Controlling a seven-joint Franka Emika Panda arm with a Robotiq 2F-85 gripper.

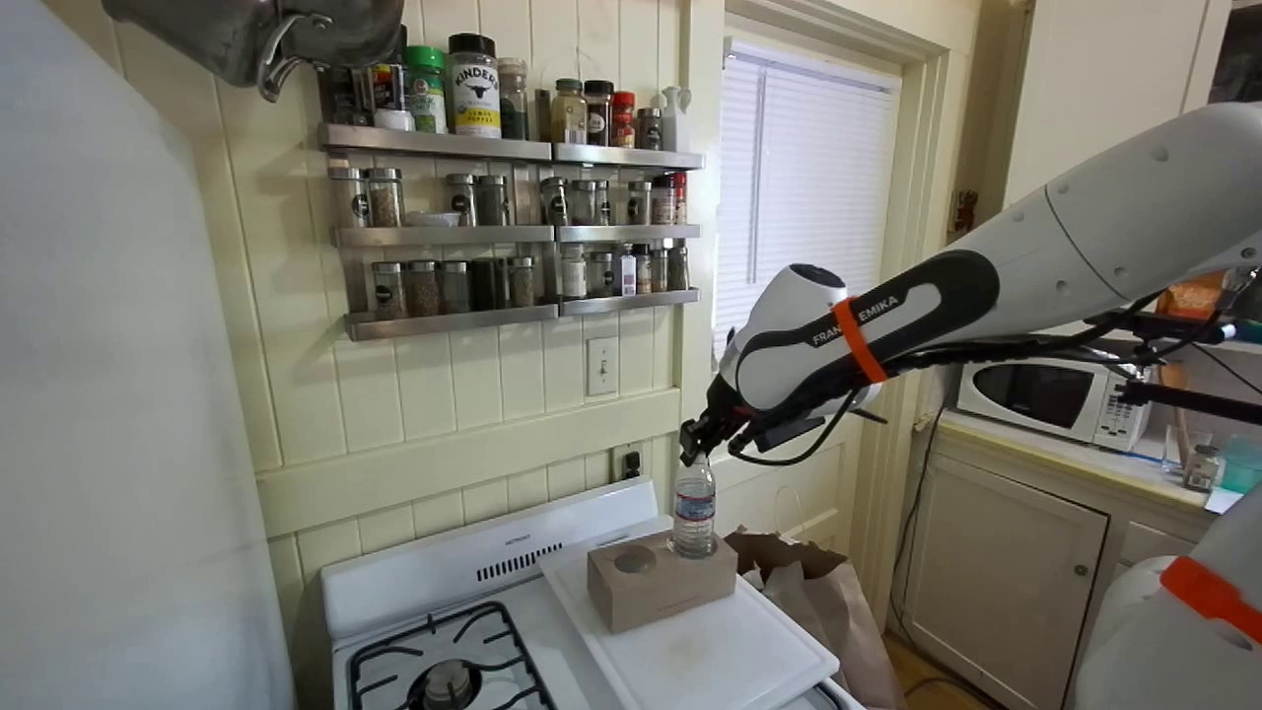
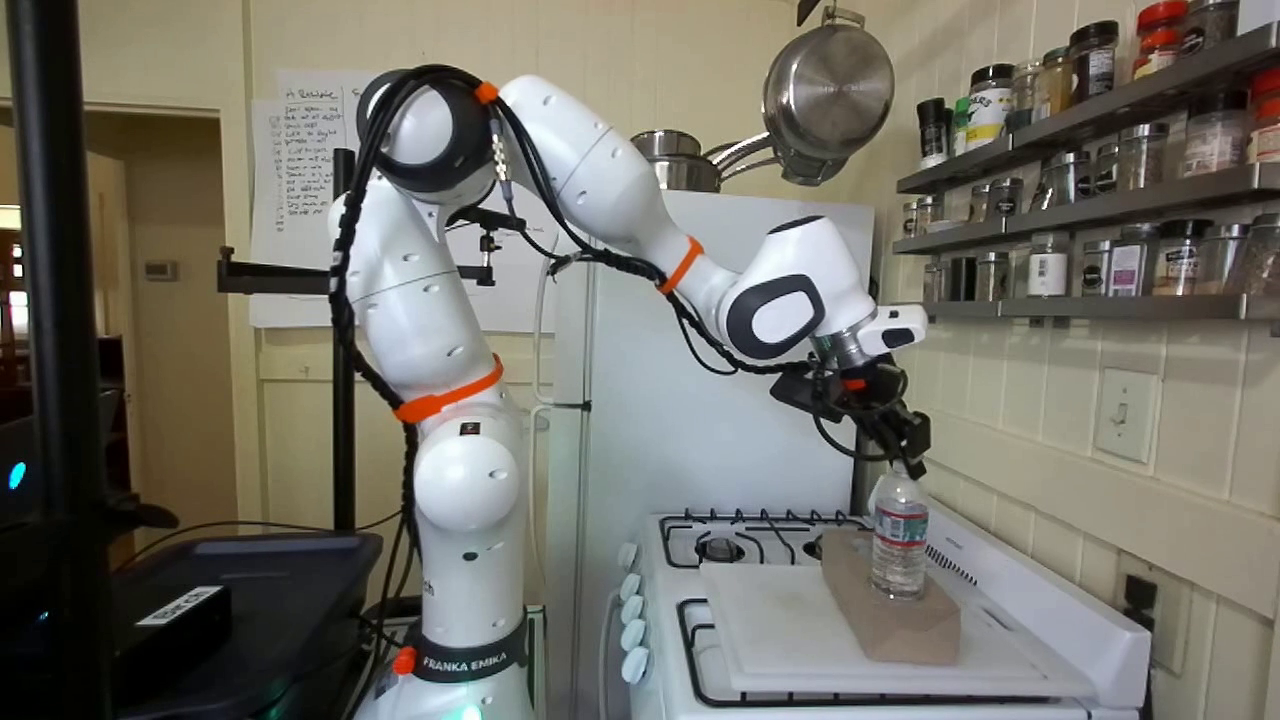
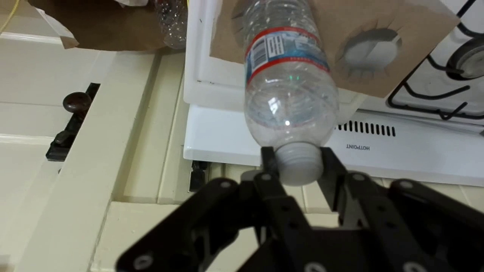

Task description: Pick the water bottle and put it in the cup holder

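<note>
The water bottle, clear with a red-and-blue label and whitish cap, shows in both exterior views [image 1: 695,508] [image 2: 900,540] and in the wrist view [image 3: 291,87]. My gripper [image 3: 298,158] is shut on its cap, one finger on each side; it also shows in an exterior view [image 1: 695,454]. The bottle hangs slightly tilted over the cup holder [image 1: 666,597], a brown cardboard block with round holes [image 2: 915,635]. Its base overlaps one hole in the wrist view. Its whole base shows in the exterior views, and I cannot tell whether it touches the block. Another hole [image 3: 372,49] is uncovered.
The block stands on a white board [image 1: 720,656] laid over the stove. The stove's raised back panel [image 1: 473,552] and the wall are close behind. A black burner grate [image 1: 449,636] lies beside the board. A torn brown paper bag [image 1: 828,611] stands beside the stove.
</note>
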